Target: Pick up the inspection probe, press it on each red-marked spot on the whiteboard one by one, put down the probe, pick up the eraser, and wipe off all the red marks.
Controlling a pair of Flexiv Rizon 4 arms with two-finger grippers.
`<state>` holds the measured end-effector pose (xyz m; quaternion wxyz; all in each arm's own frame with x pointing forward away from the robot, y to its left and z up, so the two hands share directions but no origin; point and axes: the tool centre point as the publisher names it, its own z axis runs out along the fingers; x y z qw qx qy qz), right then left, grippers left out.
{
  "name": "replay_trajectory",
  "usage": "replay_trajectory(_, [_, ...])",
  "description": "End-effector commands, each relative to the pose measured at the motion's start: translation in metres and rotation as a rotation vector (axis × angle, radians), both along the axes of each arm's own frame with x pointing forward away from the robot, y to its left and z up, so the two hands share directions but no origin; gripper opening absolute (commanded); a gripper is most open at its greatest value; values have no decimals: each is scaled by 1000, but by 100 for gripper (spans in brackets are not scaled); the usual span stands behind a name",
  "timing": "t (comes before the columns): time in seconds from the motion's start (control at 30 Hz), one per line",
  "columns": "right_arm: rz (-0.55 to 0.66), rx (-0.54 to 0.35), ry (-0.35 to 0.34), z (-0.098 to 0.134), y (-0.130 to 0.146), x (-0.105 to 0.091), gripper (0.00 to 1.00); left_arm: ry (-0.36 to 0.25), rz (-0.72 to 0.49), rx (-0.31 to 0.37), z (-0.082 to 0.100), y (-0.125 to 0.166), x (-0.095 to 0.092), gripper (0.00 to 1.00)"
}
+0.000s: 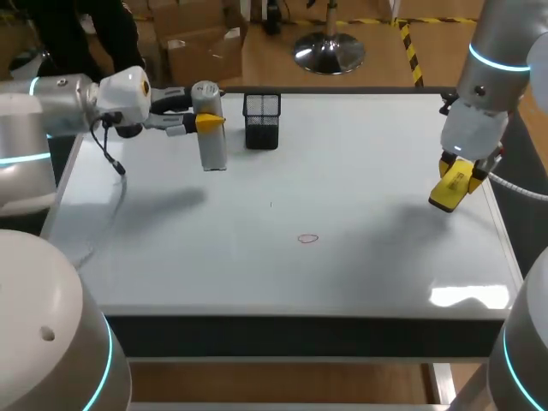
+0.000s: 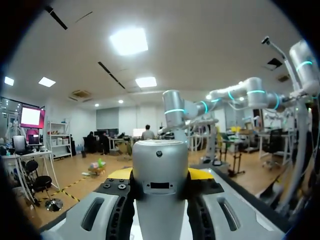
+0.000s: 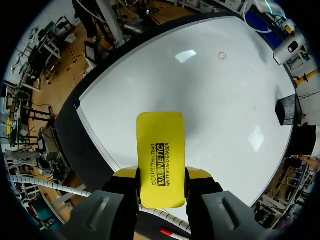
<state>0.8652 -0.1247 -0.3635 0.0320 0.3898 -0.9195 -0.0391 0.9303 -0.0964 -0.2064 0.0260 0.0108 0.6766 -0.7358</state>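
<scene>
Eraser (image 3: 160,150) gripped by right end effector (image 3: 161,177), probe (image 1: 211,145) by left end effector (image 2: 160,176); tiny red mark (image 1: 307,238), eight o'clock from eraser, may be missed if wiped tilted.

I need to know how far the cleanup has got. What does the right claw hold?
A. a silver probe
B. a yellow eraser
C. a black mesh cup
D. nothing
B: the right claw is shut on the yellow eraser, with a finger on each side of it; the silver probe is in the left claw.
</scene>
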Motion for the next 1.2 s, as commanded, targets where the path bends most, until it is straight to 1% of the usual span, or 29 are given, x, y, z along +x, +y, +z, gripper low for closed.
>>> replay_trajectory(0.03, [2, -3, 0, 1, 0, 0, 0, -28, -327, 24, 3, 3, 11, 0])
replay_trajectory(0.2, [2, -3, 0, 1, 0, 0, 0, -29, -431, 30, 1, 10, 20, 0])
replay_trajectory(0.23, [2, -3, 0, 1, 0, 0, 0, -25, -483, 13, 0, 13, 21, 0])
replay_trajectory(0.5, [2, -3, 0, 1, 0, 0, 0, -19, -602, 24, -4, 22, 28, 0])
replay_trajectory(0.6, [2, -3, 0, 1, 0, 0, 0, -15, -637, 27, -5, 24, 28, 0])
replay_trajectory(0.87, [2, -3, 0, 1, 0, 0, 0, 15, -711, 51, -8, 32, 30, 0])
replay_trajectory(1.2, [2, -3, 0, 1, 0, 0, 0, 15, -711, 51, -8, 32, 30, 0])
